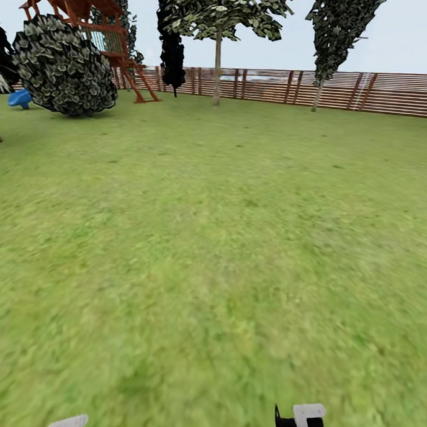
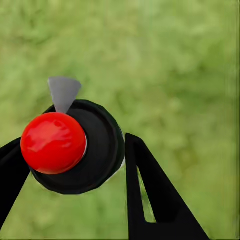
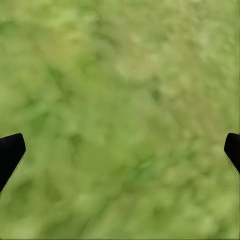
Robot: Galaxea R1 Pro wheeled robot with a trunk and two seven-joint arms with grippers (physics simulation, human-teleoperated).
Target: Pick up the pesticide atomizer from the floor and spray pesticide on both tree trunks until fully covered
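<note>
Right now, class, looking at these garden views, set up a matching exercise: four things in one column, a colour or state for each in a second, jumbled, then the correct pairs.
Things:
1. pesticide atomizer
2. right gripper
3. fence
4. left gripper

States:
A. reddish-brown horizontal slats
B. open over lawn
C. red top, dark round body
D. closed around the bottle

Pairs: 1-C, 2-B, 3-A, 4-D

A wooden playhouse (image 1: 82, 9) with a ladder stands at eleven o'clock, a big round bush (image 1: 64, 67) in front of it. A blue toy (image 1: 20, 98) sits at ten o'clock, beside the bush.
</note>
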